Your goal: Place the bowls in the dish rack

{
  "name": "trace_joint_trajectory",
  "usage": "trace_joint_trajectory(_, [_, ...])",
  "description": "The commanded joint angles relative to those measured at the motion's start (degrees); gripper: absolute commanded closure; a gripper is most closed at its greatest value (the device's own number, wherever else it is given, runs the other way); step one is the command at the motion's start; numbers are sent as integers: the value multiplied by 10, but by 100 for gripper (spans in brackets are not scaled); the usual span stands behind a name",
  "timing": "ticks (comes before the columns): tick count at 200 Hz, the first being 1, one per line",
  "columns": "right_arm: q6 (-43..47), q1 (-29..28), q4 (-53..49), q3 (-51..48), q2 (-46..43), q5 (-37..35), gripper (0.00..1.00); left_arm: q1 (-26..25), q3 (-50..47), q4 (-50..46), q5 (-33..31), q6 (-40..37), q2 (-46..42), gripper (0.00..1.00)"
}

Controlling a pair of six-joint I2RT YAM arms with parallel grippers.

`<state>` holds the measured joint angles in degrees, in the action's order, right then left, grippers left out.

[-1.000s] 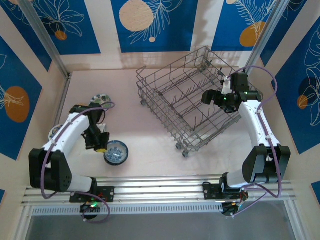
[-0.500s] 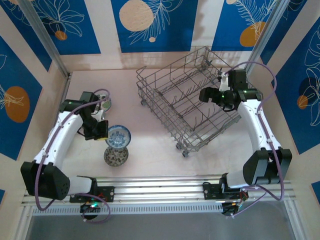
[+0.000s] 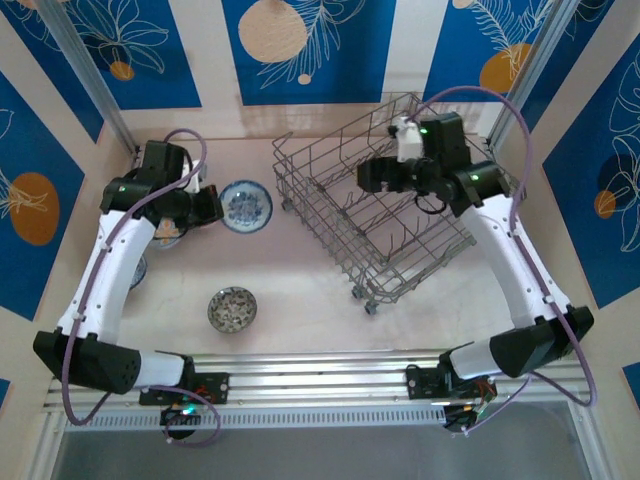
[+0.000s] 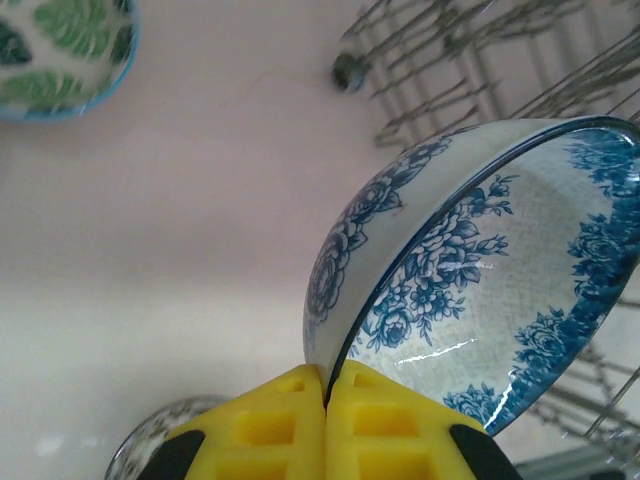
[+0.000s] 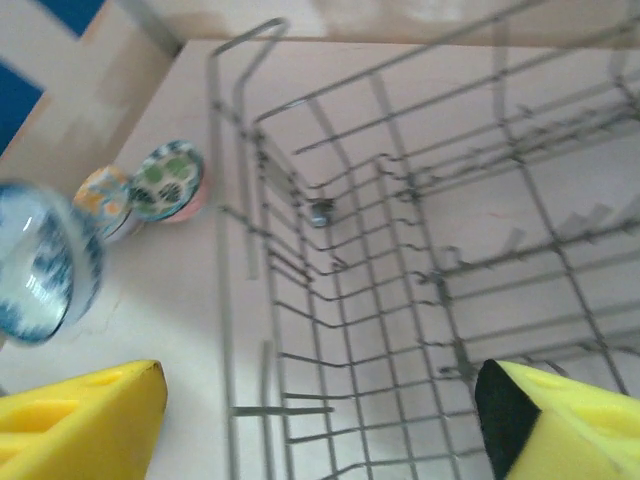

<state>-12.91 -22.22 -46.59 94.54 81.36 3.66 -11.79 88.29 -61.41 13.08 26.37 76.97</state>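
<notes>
The left claw (image 4: pixel 327 392) pinches the rim of a blue-and-white bowl (image 4: pixel 480 290), holding it tilted above the tabletop (image 3: pixel 300 290), near the left wall of the dish rack (image 3: pixel 300 205). The right claw (image 5: pixel 320 420) is spread above the rack interior. A speckled bowl (image 3: pixel 232 309) rests on the tabletop.

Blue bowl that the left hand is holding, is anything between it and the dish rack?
Nothing lies on the table between the blue bowl, pinched at its rim by the left gripper, and the dish rack. Only the rack's wire wall must be cleared, and the open right gripper hangs over the rack, possibly crowding the drop.
</notes>
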Motion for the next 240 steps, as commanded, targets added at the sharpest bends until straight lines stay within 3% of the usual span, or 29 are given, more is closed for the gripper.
trace_joint_trajectory(1, [38, -65, 2, 37, 46, -8, 20, -37, 37, 86, 2, 43, 14, 100])
trace_joint_trajectory(24, [43, -117, 8, 81, 90, -35, 25, -77, 78, 100, -8, 49, 46, 100])
trace_joint_trajectory(44, [26, -130, 20, 101, 111, -34, 32, -99, 103, 99, -22, 47, 58, 100])
trace_joint_trajectory(93, [-13, -123, 81, 60, 97, -11, 40, -115, 98, 109, -24, 55, 54, 100])
trace_joint_trajectory(148, [-37, -119, 52, 75, 117, -37, 51, -136, 95, 136, -25, 78, 55, 100])
trace_joint_trajectory(197, [-48, -114, 39, 72, 117, -26, 69, -156, 96, 143, -42, 88, 58, 100])
trace_joint_trajectory(240, [-48, -114, 20, 70, 114, -30, 75, -179, 104, 146, -56, 94, 62, 100])
